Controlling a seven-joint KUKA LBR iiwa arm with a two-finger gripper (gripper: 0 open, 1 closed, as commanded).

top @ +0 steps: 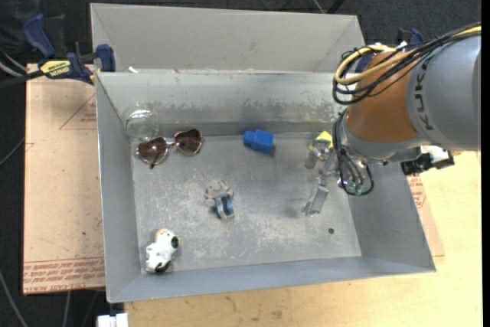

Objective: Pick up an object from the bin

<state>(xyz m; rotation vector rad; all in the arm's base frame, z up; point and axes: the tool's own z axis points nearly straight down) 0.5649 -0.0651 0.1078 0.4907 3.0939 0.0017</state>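
My gripper (313,182) hangs low over the bin floor at the right side. It stands open, and nothing shows between its fingers. One fingertip (311,207) points toward the front and the other (313,158) toward the back wall. A small yellow thing (323,138) lies just behind the gripper, partly hidden by the arm. A blue block (259,140) sits by the back wall, to the left of the gripper. A small grey and blue toy (221,201) lies mid-floor, well left of the fingers.
Brown-lensed sunglasses (170,146) lie at the back left, beside a clear round thing (140,121) in the corner. A white and black figure (161,250) rests near the front left. The arm covers the back part of the bin's right wall.
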